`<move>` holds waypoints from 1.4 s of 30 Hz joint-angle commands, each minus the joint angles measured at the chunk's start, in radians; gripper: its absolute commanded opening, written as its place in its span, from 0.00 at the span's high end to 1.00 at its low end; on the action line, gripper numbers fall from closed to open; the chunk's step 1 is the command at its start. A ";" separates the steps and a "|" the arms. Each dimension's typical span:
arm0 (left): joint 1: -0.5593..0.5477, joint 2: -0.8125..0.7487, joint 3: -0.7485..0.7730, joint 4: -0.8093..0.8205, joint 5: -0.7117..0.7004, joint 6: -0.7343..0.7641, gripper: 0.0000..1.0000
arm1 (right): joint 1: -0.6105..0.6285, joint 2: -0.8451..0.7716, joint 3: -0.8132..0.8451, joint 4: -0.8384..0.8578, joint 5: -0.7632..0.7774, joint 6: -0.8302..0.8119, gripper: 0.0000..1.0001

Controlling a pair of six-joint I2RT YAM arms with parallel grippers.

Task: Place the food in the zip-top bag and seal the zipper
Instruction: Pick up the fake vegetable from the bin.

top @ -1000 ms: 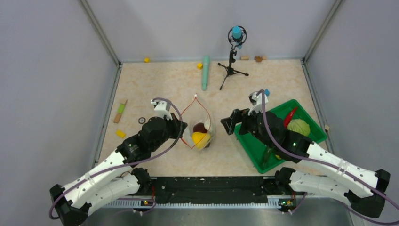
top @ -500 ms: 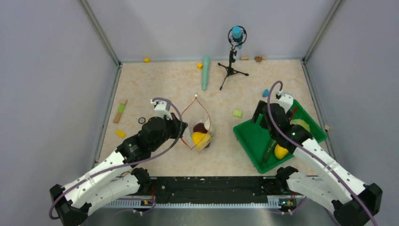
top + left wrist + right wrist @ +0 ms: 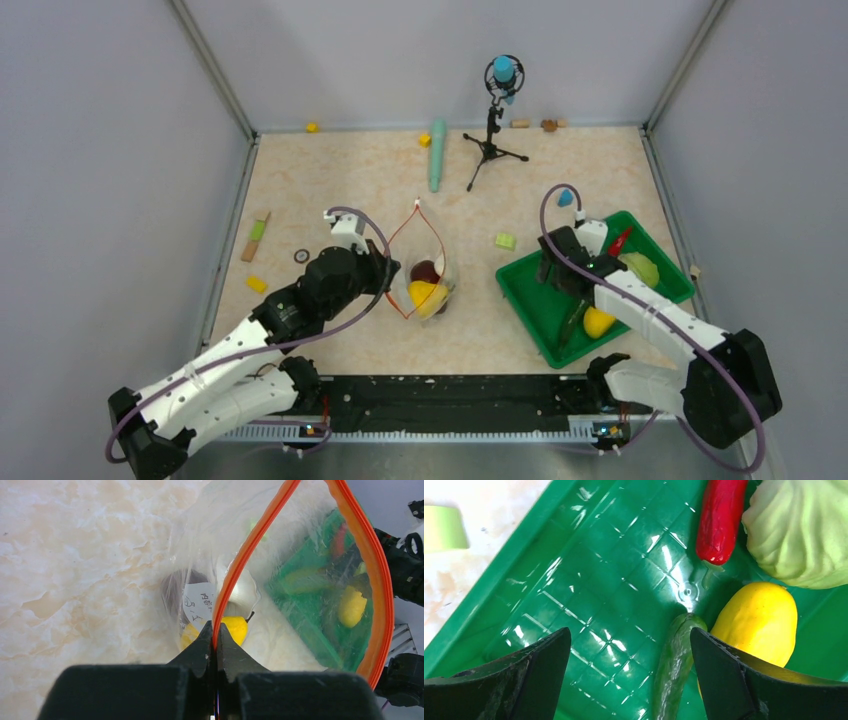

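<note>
The clear zip-top bag (image 3: 425, 262) lies mid-table with its orange-red zipper (image 3: 440, 235) spread open. My left gripper (image 3: 388, 278) is shut on the left side of that zipper (image 3: 250, 545) and holds the mouth open. Inside the bag are a yellow piece (image 3: 235, 629), a dark red round piece (image 3: 426, 270) and a white bulb (image 3: 244, 591). My right gripper (image 3: 630, 645) is open and empty above the green tray (image 3: 535, 300). Below it lie a green pod (image 3: 671, 667), a yellow piece (image 3: 760, 622), a red chili (image 3: 720, 519) and a green leafy ball (image 3: 804, 530).
A light green block (image 3: 506, 241) lies between bag and tray. A teal stick (image 3: 437, 153) and a small tripod stand (image 3: 490, 135) are at the back. Small blocks (image 3: 257, 283) and a ring (image 3: 301, 256) lie at the left. Grey walls enclose the table.
My right gripper swung from beside the bag back over the green tray and lowered toward the food there. The left gripper kept its hold on the zipper.
</note>
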 commanded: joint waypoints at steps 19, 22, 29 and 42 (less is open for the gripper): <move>-0.002 -0.001 0.007 0.041 -0.025 0.002 1.00 | -0.089 0.138 -0.050 0.113 -0.126 0.014 0.31; -0.001 0.000 0.008 0.041 -0.023 0.002 1.00 | -0.089 0.086 -0.062 0.135 -0.172 -0.010 0.32; -0.002 -0.001 0.008 0.042 -0.021 0.003 1.00 | -0.090 -0.015 -0.095 0.095 -0.211 -0.017 0.37; -0.002 0.014 0.013 0.047 0.004 0.007 1.00 | -0.089 -0.032 -0.146 0.091 -0.276 -0.062 0.52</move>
